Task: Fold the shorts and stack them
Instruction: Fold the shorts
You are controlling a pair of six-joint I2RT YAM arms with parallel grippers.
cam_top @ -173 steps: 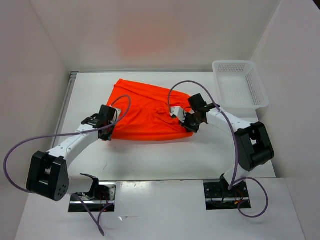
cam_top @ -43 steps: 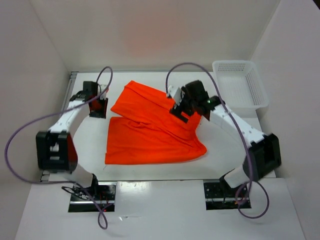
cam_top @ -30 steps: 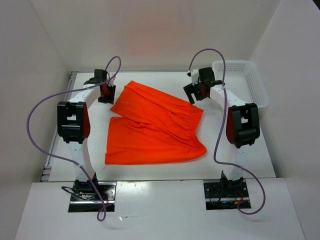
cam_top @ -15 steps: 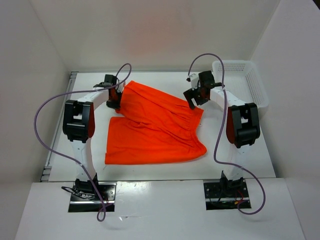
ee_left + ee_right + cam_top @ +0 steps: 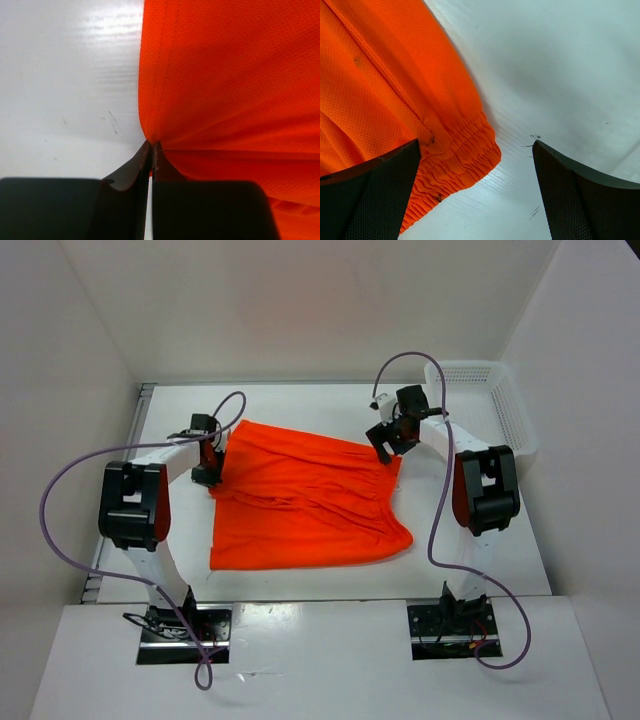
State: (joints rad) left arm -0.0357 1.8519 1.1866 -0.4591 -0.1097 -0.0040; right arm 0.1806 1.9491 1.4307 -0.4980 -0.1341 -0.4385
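The orange-red shorts (image 5: 310, 495) lie spread on the white table, one layer folded over another. My left gripper (image 5: 207, 472) is at their left edge, shut on a pinch of the cloth. In the left wrist view the jaws (image 5: 151, 146) meet on a hem fold of the shorts (image 5: 235, 75), which pull taut from the tips. My right gripper (image 5: 386, 444) hovers open at the shorts' far right corner. In the right wrist view the gathered waistband corner (image 5: 462, 157) lies between the wide-apart fingers (image 5: 370, 195), untouched by either.
A white perforated basket (image 5: 490, 405) stands at the table's back right corner, just right of my right arm. White walls close in the table on the left, back and right. Purple cables loop above both arms.
My left gripper has shut on the shorts' far left edge and dragged it nearer and leftward, spreading the upper layer over the lower. The right gripper has opened and moved to the waistband corner.
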